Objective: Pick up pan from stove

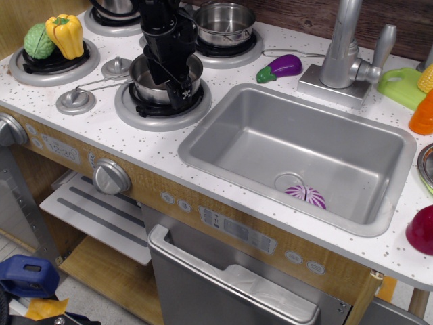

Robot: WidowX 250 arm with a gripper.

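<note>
The pan is a shiny steel saucepan that sits on the front right burner of the stove. Its thin wire handle points left. My black gripper is low over the pan. Its fingers stand apart, one inside the bowl and one outside the near right rim, so it looks open. The arm hides the middle and right side of the pan. I cannot tell whether the fingers touch the rim.
A smaller steel pot sits on the back right burner. A yellow pepper and a green vegetable sit on the left burner. A purple eggplant, the grey sink and the faucet lie to the right.
</note>
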